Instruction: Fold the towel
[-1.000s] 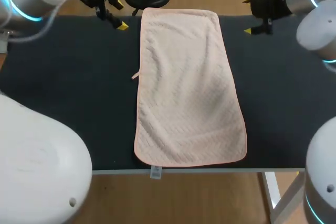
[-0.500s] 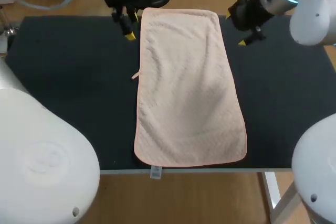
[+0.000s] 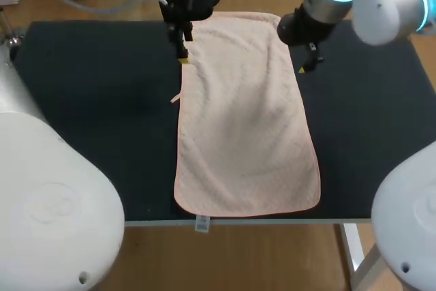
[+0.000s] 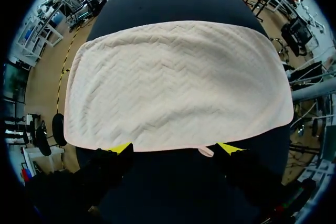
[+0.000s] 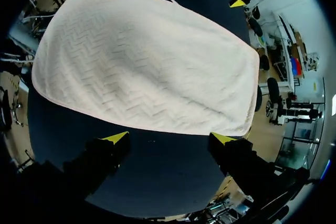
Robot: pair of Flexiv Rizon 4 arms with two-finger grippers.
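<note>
Both my arms have come inward from the upper corners of the head view. My left gripper (image 3: 182, 51) is now at the towel's (image 3: 245, 114) upper left edge, and my right gripper (image 3: 304, 65) is at its upper right edge. The towel itself has not shifted. It lies flat and unfolded on the dark table (image 3: 88, 86), running from the upper middle down to the lower edge. In each wrist view my fingers stand wide apart and hold nothing, with the towel's border just ahead of the yellow tips.
</note>
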